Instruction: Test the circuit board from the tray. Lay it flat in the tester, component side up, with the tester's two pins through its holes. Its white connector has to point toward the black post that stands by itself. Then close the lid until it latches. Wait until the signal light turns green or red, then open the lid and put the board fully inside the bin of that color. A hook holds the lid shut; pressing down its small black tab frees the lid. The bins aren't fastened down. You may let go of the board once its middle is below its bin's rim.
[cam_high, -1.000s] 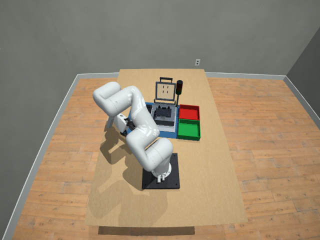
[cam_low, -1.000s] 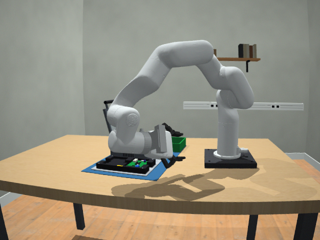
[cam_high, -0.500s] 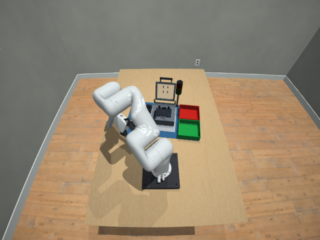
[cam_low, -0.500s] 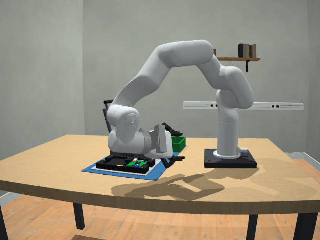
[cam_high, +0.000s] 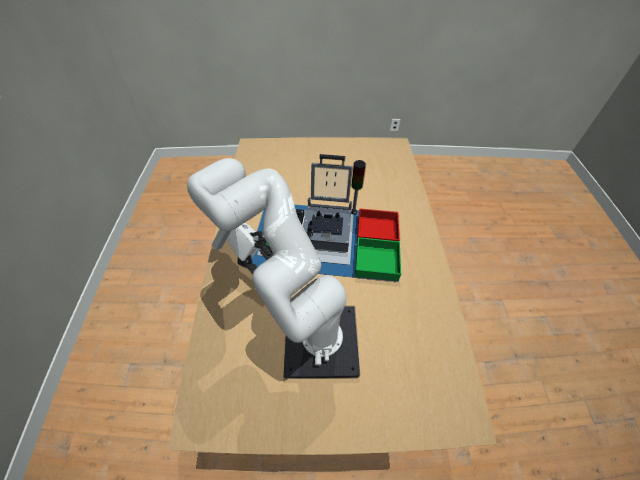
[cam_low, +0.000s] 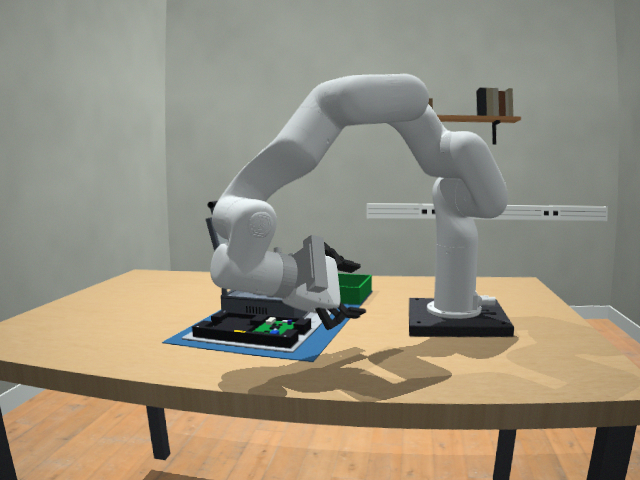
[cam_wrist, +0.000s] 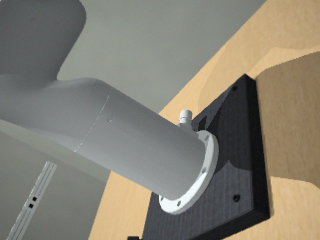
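Note:
The green circuit board (cam_low: 272, 327) lies in the black tray (cam_low: 217, 330) on the blue mat (cam_low: 310, 351) (cam_high: 338, 270); in the top view the arm hides the tray. My gripper (cam_low: 359, 288) (cam_high: 254, 252) is open and empty. It lies sideways just above the mat's near corner, right of the tray, with its fingers pointing toward the robot base. The grey tester (cam_high: 336, 242) (cam_low: 248, 308) stands behind the tray with its lid (cam_high: 313, 180) upright and open. The signal light (cam_high: 358, 173) looks unlit. The wrist view shows only my own arm and base, no fingers.
The red bin (cam_high: 378, 211) and the green bin (cam_high: 378, 277) (cam_low: 364, 294) stand side by side right of the tester. The black base plate (cam_high: 346, 356) (cam_low: 460, 322) (cam_wrist: 250, 150) carries the arm near the table's middle.

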